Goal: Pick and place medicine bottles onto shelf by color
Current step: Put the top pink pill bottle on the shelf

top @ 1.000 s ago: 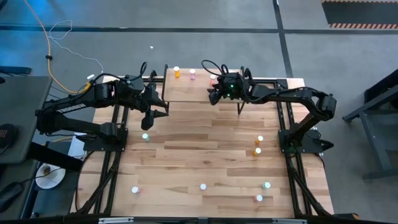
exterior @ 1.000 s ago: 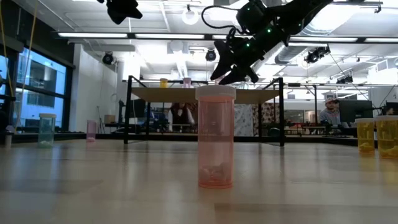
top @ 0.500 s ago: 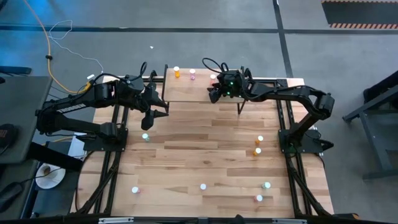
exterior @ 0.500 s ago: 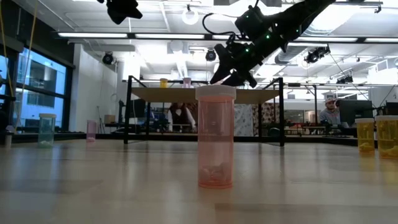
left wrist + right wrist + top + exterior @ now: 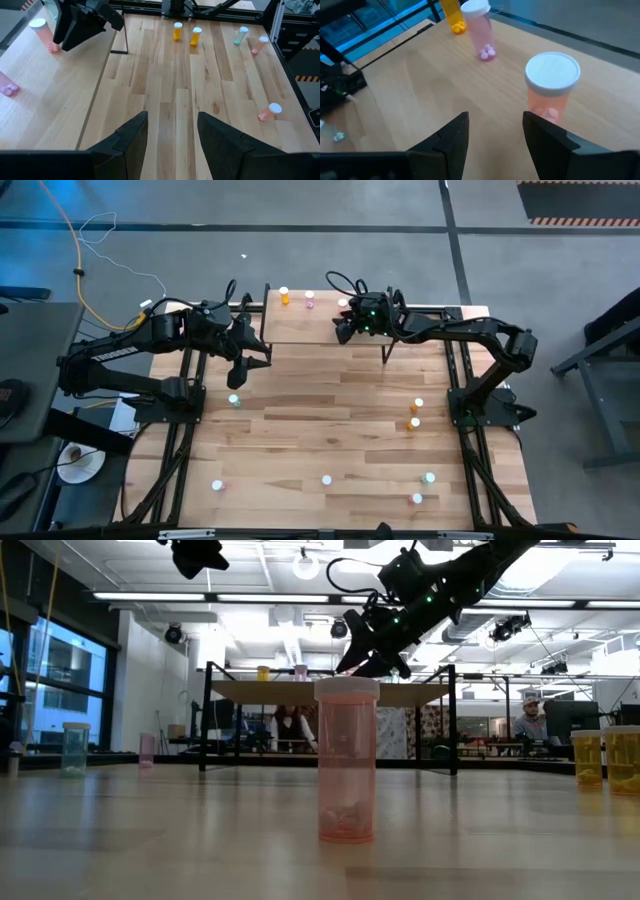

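Since 1 second ago, right gripper [image 5: 344, 327] drawn back slightly over shelf [image 5: 300, 328], fingers apart, empty, leaving pink bottle [image 5: 552, 87] standing there near 2 others. Left gripper [image 5: 238, 372] beside shelf, parted, empty.

right gripper [image 5: 343, 330] open, empty — left gripper [image 5: 238, 372] open, arm raised

A yellow cable [image 5: 68, 228] crosses the grey floor [image 5: 300, 205]; a person [image 5: 530, 716] sits behind.
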`<state>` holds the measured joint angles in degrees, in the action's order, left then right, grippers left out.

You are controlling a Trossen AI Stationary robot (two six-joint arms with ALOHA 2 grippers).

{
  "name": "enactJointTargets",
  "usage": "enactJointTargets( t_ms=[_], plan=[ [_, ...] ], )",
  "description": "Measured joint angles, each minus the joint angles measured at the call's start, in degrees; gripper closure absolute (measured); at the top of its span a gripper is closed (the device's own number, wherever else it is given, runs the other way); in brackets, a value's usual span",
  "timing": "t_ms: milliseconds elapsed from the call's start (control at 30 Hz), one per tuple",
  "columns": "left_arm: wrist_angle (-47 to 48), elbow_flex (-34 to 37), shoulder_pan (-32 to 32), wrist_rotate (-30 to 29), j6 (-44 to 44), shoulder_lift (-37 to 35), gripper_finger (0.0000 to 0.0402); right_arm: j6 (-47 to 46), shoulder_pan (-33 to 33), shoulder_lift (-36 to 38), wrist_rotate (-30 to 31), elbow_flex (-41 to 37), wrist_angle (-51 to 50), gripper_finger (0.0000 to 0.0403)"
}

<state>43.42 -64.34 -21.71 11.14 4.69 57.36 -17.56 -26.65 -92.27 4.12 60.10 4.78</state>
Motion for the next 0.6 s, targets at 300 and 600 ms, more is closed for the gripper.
enactJointTargets(
  t_ms=[300,600],
  plan=[
    [0.00,0.00,0.00,0.00,0.00,0.00,0.0238,1.11,-0.01,0.00,1.49,0.00,-0.02,0.0224],
    [0.00,0.00,0.00,0.01,0.00,0.00,0.0238,1.55,-0.53,0.00,1.60,0.00,0.20,0.0224]
  ],
)
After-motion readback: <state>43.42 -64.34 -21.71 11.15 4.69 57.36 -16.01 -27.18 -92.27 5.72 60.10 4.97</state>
